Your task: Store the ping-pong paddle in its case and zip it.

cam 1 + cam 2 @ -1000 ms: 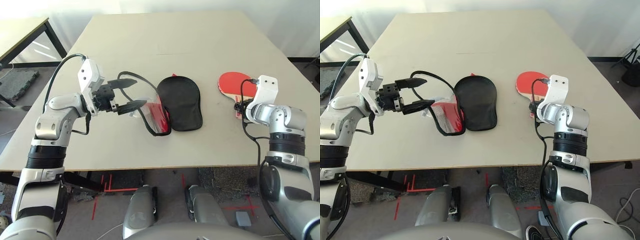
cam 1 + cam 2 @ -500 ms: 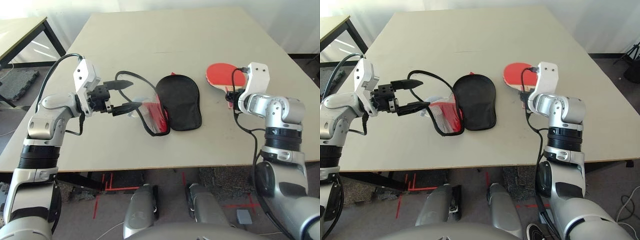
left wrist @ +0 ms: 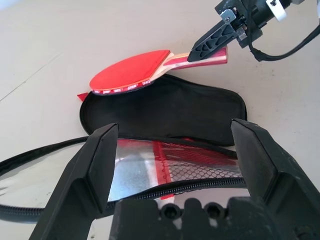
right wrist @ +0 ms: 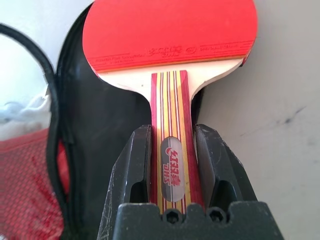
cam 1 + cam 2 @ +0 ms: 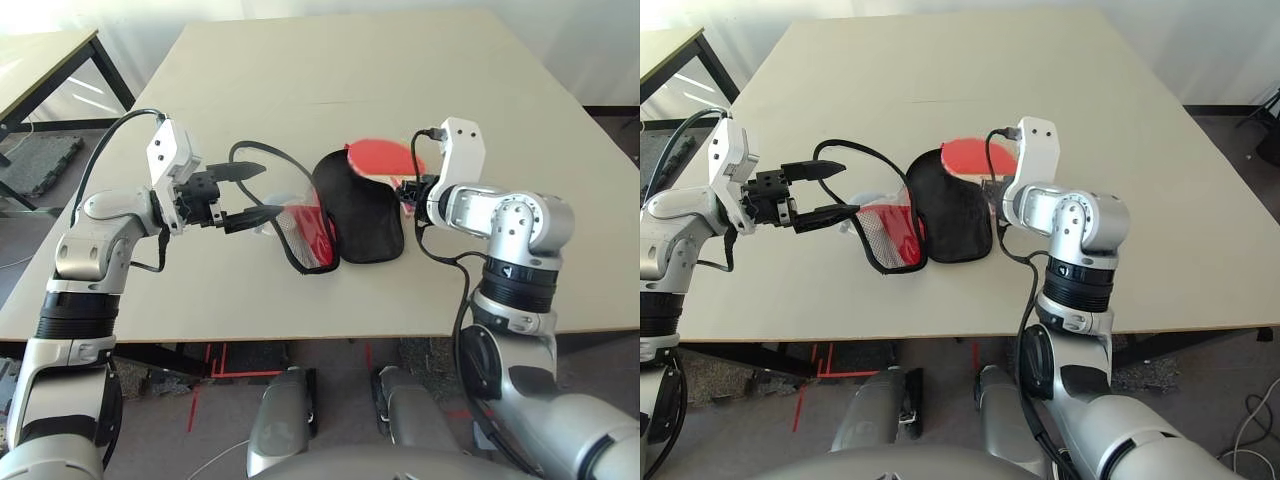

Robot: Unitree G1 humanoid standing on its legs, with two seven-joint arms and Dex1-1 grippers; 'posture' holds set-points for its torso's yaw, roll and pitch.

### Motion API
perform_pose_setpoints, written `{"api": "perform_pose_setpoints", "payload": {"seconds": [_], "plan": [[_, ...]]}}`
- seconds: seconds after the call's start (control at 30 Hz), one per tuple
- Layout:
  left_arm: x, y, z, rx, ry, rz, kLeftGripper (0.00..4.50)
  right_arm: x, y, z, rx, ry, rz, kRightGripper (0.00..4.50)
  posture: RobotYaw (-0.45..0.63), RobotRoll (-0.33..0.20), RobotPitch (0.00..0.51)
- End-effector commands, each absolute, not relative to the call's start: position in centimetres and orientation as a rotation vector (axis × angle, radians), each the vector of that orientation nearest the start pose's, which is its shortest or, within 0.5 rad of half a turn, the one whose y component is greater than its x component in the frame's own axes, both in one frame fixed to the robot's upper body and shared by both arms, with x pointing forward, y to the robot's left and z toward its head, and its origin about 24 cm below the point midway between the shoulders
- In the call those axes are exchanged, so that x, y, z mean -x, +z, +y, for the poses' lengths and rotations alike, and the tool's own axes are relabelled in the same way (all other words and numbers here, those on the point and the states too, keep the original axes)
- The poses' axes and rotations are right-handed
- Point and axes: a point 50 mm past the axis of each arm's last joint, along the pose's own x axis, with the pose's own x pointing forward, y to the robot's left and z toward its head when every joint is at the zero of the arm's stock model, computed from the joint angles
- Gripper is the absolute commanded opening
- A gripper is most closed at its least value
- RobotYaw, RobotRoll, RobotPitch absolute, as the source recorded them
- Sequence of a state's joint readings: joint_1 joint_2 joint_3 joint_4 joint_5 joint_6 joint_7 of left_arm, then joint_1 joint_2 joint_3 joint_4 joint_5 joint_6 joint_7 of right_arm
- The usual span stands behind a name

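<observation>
While my right gripper (image 4: 172, 150) is clamped on the wooden handle of the ping-pong paddle (image 3: 131, 70), the red blade hangs in the air over the far edge of the case (image 5: 360, 205), which lies unzipped and spread flat on the table (image 5: 330, 70). My left gripper (image 5: 250, 192) hovers with its fingers spread wide and nothing between them, just beside the red mesh flap (image 3: 165, 167).

Watch that flap! It lies folded out, so I judge the paddle can only land on the black half, and if I lower it crooked the handle may miss the narrow neck of the case. My hold sits low on the handle, so the blade could tip and slide out. And the loose zipper edge (image 5: 265, 155) curls near my left fingers; snag it and the whole case drags away.
</observation>
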State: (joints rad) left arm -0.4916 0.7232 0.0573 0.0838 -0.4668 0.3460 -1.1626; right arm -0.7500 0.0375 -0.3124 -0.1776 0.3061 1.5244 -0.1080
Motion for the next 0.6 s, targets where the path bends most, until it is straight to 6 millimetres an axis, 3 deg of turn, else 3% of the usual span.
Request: {"api": "perform_pose_setpoints", "payload": {"seconds": [0.03, 0.6], "plan": [[-29.5, 18.0, 22.1, -0.265, -1.092, 0.041, 4.5, -30.9, 15.4, -10.6, -0.197, 0.259, 0.635, 1.22, 0.14, 0.0, 0.111], [-29.5, 17.8, 22.0, -0.264, -1.087, 0.039, 4.5, -30.0, 12.9, -8.7, -0.15, 0.339, 0.727, 1.22, 0.14, 0.0, 0.105]]}}
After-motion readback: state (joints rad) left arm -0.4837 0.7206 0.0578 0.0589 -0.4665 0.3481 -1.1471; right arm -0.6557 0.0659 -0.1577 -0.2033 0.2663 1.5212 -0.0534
